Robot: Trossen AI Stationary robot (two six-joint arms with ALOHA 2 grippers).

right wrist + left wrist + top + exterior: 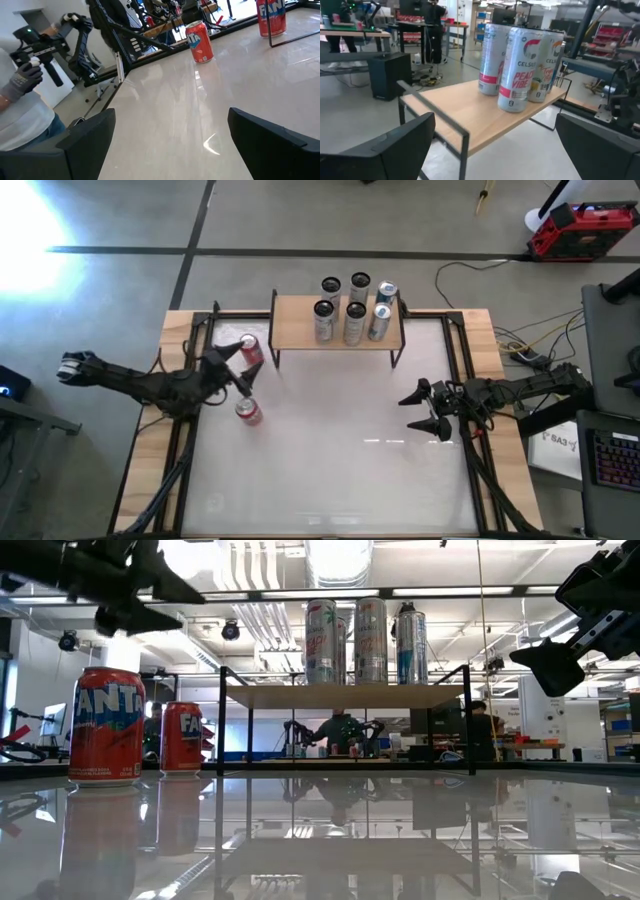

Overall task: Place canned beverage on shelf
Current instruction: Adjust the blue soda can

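The shelf point(338, 325), a tan wooden top on thin black legs, stands at the table's far middle with several tall silver cans point(354, 323) upright on it. Two red Fanta cans stand upright on the table to its left: one point(251, 348) by the shelf's left leg, one point(248, 412) nearer. My left gripper point(240, 370) hangs open in the air above the gap between them, pointing level at the shelf point(485, 110) and touching nothing. My right gripper point(420, 412) waits open at the table's right, empty.
In the low view the red cans point(106, 727) point(182, 738) stand left of the shelf point(345, 695). The shelf top's left end is bare. Beyond the table's near edge a person's gloved hand point(25, 75) holds a control handle. The middle and near table is bare white.
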